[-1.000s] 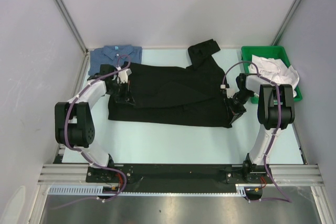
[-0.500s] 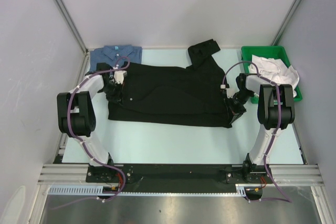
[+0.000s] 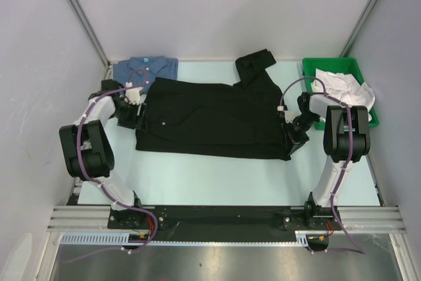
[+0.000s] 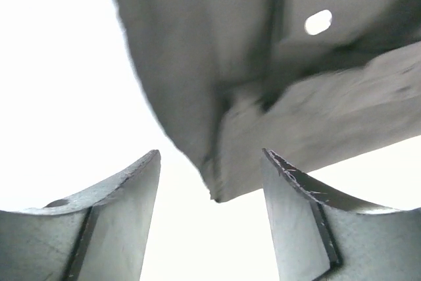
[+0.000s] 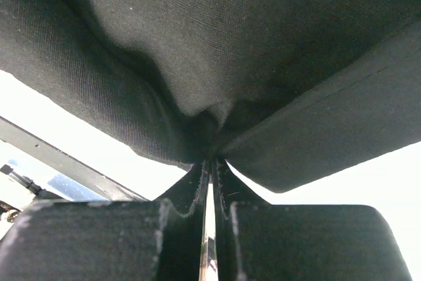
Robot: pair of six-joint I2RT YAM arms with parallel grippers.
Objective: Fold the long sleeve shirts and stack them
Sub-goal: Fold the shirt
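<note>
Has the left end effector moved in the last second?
Yes. The left end effector slid left, off the black shirt, toward the left edge of the table.

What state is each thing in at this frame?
black shirt: spread on table, partly folded
blue shirt: folded, back left corner
left gripper: open, at black shirt's left edge
right gripper: shut on black shirt
green bin: holds crumpled white cloth
</note>
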